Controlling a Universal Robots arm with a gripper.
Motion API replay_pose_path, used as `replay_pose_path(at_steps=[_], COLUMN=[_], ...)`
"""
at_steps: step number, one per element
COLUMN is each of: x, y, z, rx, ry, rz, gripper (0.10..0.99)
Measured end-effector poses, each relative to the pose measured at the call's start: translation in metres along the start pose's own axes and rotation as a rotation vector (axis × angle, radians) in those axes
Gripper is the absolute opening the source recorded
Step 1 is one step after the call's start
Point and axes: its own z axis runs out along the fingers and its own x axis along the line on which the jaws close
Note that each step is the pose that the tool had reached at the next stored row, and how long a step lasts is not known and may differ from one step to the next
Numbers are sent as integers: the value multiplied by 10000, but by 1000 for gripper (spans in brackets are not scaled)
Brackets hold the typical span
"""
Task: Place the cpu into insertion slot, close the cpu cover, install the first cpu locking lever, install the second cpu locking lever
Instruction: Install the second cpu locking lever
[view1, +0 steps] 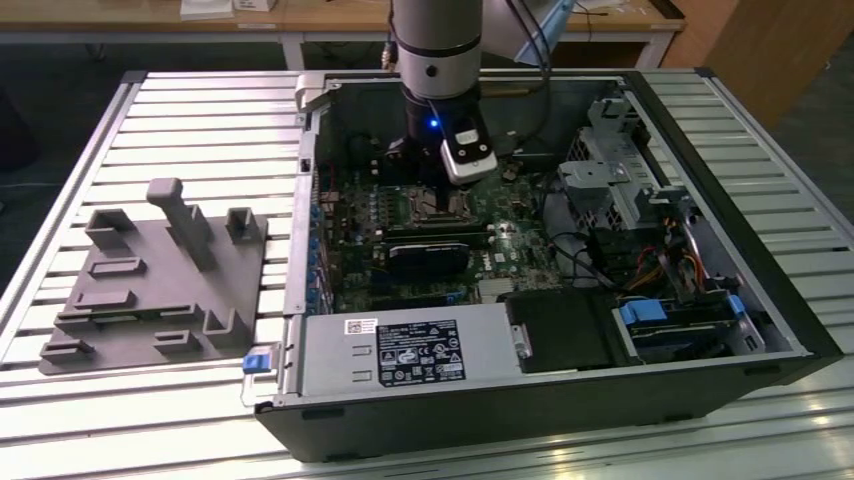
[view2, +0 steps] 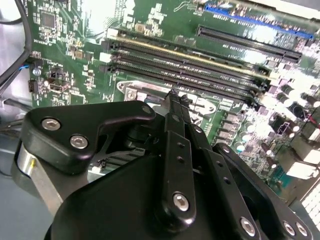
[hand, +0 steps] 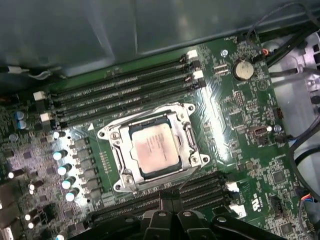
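Green circuit board (hand: 235, 115) dotted with small silver and black parts. Pale silvery-tan chip (hand: 154, 149) inside a shiny silver metal frame (hand: 188, 141). Long black memory slots (hand: 120, 90) with white end clips. Matt black gripper (view2: 172, 107) with silver screw heads. Black computer case (view1: 561, 395); grey moulded tray (view1: 154, 280) on a silver ribbed table (view1: 200, 110). Blue drive tab (view1: 645, 311).

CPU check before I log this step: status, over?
Gripper beside the socket edge, fingers unclear. CPU seated in the slot, silver cover down around it. Memory slots flank the socket; nothing on the chip.
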Motion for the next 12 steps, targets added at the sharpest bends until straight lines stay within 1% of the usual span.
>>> replay_pose_path(at_steps=[5, 12], x=[1, 4], y=[-13, -14], z=[18, 21], rx=[-6, -13], ry=[26, 28], rz=[-135, -199], gripper=[106, 106])
